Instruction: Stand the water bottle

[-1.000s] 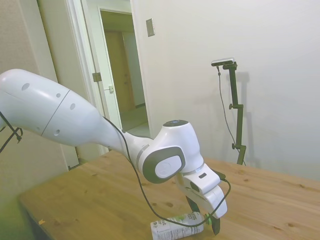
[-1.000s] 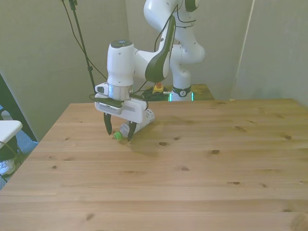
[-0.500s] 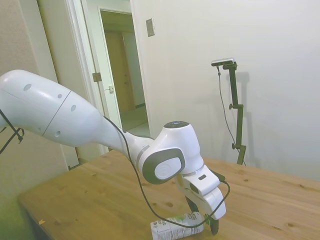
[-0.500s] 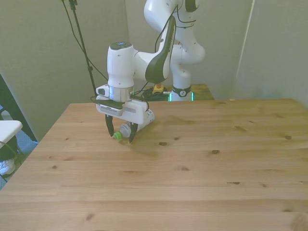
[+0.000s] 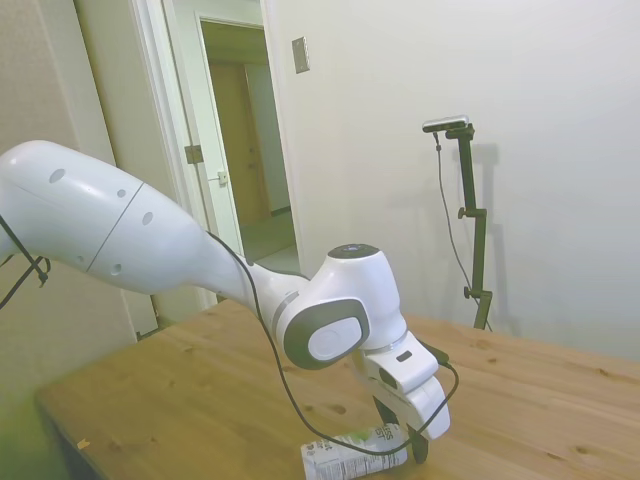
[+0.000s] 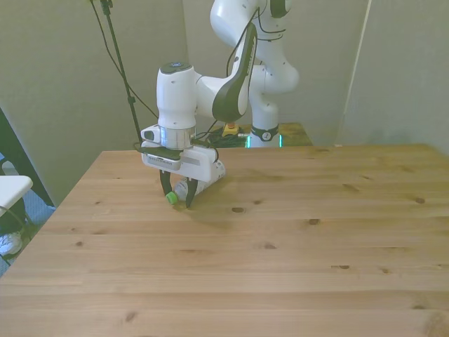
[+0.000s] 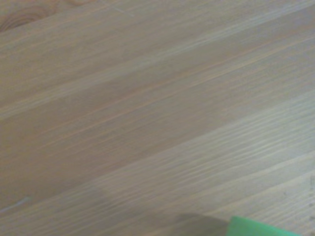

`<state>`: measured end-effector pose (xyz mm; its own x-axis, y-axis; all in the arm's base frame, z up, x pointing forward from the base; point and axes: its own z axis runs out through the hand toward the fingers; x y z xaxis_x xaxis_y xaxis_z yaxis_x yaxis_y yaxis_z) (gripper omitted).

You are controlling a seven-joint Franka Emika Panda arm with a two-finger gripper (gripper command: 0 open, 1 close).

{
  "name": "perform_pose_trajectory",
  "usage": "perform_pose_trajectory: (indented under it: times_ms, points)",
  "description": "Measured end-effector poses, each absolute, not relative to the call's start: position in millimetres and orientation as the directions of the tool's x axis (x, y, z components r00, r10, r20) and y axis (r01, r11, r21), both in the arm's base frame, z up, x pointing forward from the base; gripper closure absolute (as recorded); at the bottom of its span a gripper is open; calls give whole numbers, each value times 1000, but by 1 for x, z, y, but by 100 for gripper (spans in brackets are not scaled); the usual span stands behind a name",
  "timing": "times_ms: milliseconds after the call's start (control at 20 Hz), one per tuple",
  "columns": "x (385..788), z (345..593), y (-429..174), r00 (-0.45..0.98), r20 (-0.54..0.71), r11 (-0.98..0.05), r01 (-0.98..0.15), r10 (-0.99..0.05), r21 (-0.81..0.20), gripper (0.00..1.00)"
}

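The water bottle [image 5: 350, 455] lies on its side on the wooden table [image 6: 280, 232], near the front view's left. It is clear plastic with a white printed label, and its green cap [image 6: 170, 199] points toward the front view's camera. My gripper [image 6: 177, 198] reaches straight down over the cap end. Its dark fingers [image 6: 166, 188] stand close on either side of the neck, shut on it. In the side view the gripper [image 5: 402, 440] covers the cap end and only the labelled body shows. The wrist view catches a sliver of the green cap [image 7: 261, 228] over blurred wood.
Bare wood [image 6: 316, 267] spreads toward the front view's right and toward its camera. In the side view, the table's near corner [image 5: 60, 415] lies off to the left, and an open doorway [image 5: 245, 150] stands behind it.
The fingers have drawn together from a wide opening onto the bottle's neck. The bottle still lies in the same spot, and the arm has barely moved.
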<state>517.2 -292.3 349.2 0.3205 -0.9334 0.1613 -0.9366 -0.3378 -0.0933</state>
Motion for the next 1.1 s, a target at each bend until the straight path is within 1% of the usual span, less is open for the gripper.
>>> perform_pose_trajectory:
  times_ms: [250,600,700,800,950,1100]
  points:
    - [519,349,-288,325,143,-340,-936,-935,-93,100]
    - [525,351,-274,341,78,-346,-935,-937,-71,100]
    - [527,356,-265,352,67,-356,-932,-934,-70,100]
    - [531,372,-252,357,73,-362,-928,-931,-90,100]
    - [534,415,-228,326,100,-339,-927,-940,-161,100]
    - [527,457,-204,275,134,-300,-925,-952,-233,100]
